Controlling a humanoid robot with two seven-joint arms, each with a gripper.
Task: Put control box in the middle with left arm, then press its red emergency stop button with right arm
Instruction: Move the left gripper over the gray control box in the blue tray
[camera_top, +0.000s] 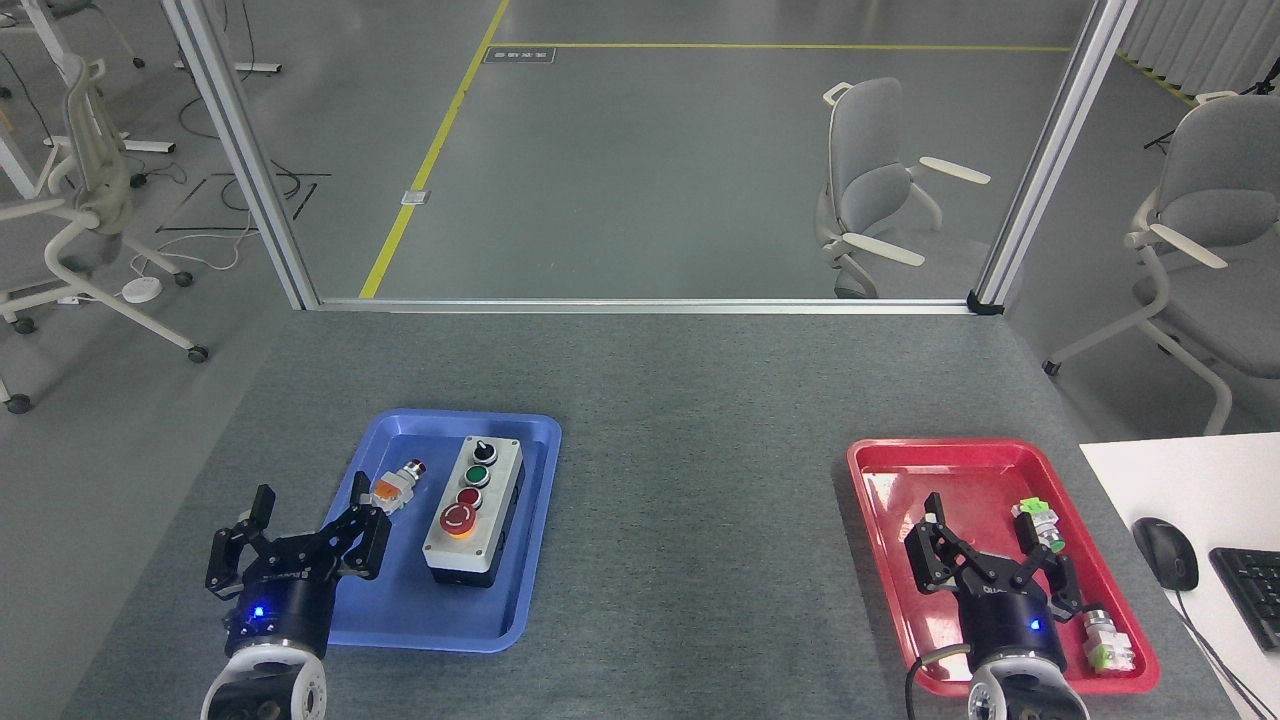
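Two claws: my left gripper (305, 540) and right gripper (992, 560) both were spread, holding nothing.
Control box (472, 510): lay in blue tray (420, 615), long axis running away from me.
Bearing: right of left gripper, the nearer one.

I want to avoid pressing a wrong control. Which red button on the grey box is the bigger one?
The emergency stop button at the near end of the control box: big, white arrows, yellow collar. The small red button beside it is flat.
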